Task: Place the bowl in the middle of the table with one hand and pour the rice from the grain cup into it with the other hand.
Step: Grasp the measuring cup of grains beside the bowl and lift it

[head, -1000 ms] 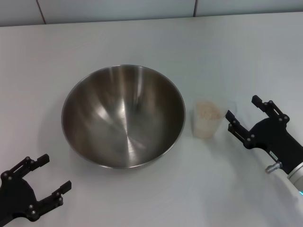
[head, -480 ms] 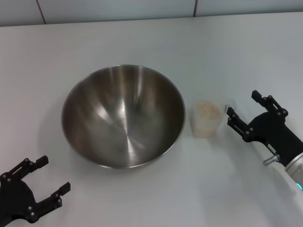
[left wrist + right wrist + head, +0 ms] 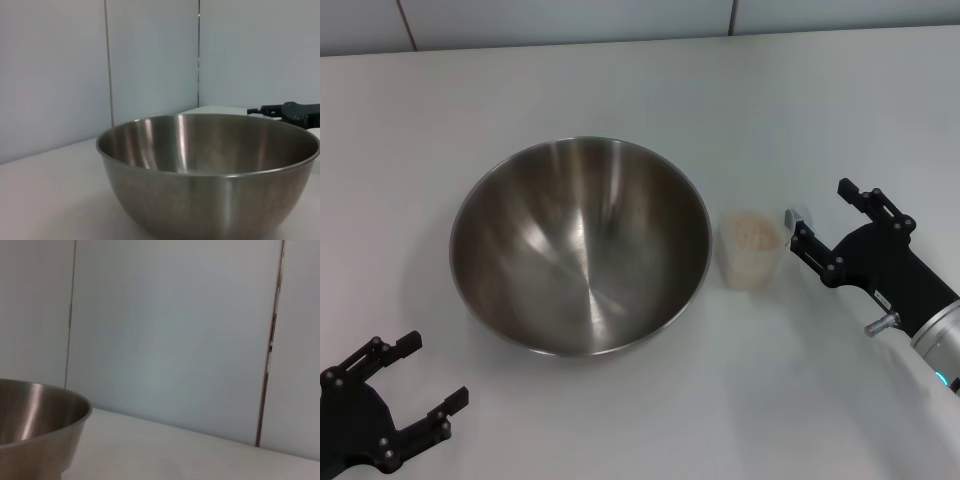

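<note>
The bowl sits unmoved mid-tabletop. The right end effector, fingers spread and empty, has edged closer to the grain cup, just right of the bowl, with rice inside. The left end effector, open and empty, has stayed still, partly cut off.

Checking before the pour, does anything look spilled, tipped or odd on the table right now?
Nothing stands out. The bowl sits upright and empty, the grain cup stands upright beside it with its rice inside, and no grains lie on the table.
</note>
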Robot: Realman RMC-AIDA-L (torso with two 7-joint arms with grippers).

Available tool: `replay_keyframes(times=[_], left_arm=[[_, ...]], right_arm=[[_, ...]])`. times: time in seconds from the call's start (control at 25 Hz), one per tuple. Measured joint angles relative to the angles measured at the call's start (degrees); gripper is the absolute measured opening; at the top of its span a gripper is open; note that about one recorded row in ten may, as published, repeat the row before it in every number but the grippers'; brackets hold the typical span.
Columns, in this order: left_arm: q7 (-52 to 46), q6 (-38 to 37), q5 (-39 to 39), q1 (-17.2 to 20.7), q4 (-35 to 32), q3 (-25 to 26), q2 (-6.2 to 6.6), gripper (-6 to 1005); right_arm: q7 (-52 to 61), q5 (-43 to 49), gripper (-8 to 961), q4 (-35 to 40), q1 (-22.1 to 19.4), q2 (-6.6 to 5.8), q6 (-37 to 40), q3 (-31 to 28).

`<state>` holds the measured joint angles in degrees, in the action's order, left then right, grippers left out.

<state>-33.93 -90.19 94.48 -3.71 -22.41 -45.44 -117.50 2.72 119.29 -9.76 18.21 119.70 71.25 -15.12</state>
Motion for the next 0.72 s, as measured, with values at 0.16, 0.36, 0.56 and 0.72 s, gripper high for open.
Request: replay_keyframes(times=[0.16, 0.36, 0.56, 0.72], left_arm=[[0.0, 0.1, 0.0, 0.0, 0.0, 0.0, 0.0, 815], [0.0, 0.1, 0.0, 0.0, 0.0, 0.2, -0.01, 815], [0.0, 0.1, 0.0, 0.0, 0.0, 0.3, -0.01, 814], [0.0, 0.1, 0.0, 0.0, 0.0, 0.4, -0.01, 814]], right_arm=[[0.0, 0.0, 610, -0.1, 0.1, 0.0, -0.2, 0.2], [0.0, 0.0, 600, -0.1, 0.5, 0.01, -1.3, 0.3], [0.0, 0.0, 444, -0.6, 0.6, 0.04, -1.3, 0.1], [0.0, 0.0, 194, -0.7, 0.6, 0.06, -1.3, 0.0]])
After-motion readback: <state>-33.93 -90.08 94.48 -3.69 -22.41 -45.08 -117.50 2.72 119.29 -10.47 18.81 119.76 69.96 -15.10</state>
